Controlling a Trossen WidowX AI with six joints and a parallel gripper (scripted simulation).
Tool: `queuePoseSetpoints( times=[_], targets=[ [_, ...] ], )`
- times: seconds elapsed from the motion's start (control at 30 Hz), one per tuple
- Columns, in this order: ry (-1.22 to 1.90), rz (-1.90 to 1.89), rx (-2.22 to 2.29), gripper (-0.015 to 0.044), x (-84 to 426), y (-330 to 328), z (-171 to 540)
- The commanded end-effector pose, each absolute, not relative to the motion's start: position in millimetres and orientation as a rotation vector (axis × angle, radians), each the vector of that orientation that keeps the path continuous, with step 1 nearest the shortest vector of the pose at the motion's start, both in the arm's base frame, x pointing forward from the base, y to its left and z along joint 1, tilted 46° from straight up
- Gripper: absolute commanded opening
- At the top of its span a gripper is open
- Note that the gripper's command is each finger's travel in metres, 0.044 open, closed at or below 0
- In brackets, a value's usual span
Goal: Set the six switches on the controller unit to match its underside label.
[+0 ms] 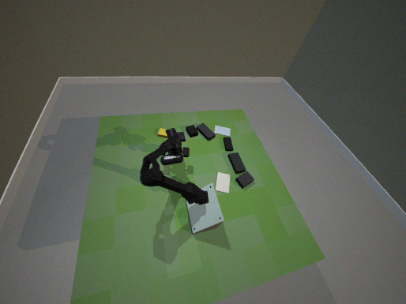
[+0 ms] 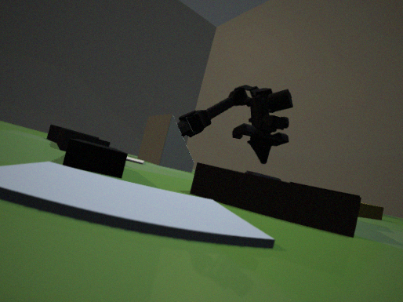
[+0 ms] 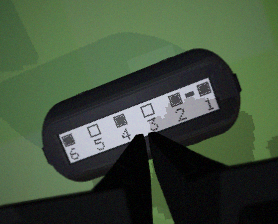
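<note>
A green patchwork counter (image 1: pixel 130 223) (image 2: pixel 117 269) (image 3: pixel 30 30) carries everything, and over it bends a black jointed arm (image 1: pixel 170 184) (image 2: pixel 223 108). The exterior view, taken low, shows a flat pale-blue panel (image 1: pixel 222 130) (image 2: pixel 137 206) and, behind it, a long black block (image 1: pixel 205 131) (image 2: pixel 274 202) that hides most or all of what lies beyond.

The dark grey, round-ended controller unit (image 1: pixel 171 159) (image 3: pixel 140 80) lies label up, toward eight o'clock from the middle of the top view; I cannot pick it out for certain in the exterior one. It looks rigid and fairly light, its smooth curved ends likely to slip. The best hold is probably across its long sides, near mid-length, square to them, for the turn back onto its base.

The black tool (image 1: pixel 175 146) (image 2: pixel 260 143) (image 3: pixel 146 141) is closed on nothing, its fingertips together. The exterior view gives their downward point; the wrist view sets them over the unit's six o'clock edge, though whether they touch it I cannot tell.

Only the wrist view makes the white label (image 3: pixel 139 120) readable: 1, 2, 4 and 6 filled, 3 and 5 empty, running from two o'clock down to eight. The rocker switches face away, so their settings are unseen.
</note>
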State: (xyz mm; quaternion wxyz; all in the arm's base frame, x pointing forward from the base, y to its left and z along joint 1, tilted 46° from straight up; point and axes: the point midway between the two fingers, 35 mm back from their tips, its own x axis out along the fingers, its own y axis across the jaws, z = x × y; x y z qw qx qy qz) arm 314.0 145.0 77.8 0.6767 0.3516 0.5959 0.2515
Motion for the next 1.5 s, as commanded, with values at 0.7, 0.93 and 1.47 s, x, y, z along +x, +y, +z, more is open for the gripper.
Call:
queuePoseSetpoints(
  times=[0.7,0.93,1.47],
  targets=[
    [1.132,0.749,0.555,0.0026,309,139,84],
    [1.437,0.452,0.929,0.021,318,154,95],
    [1.877,-0.618,1.589,0.044,322,189,125]
  ],
)
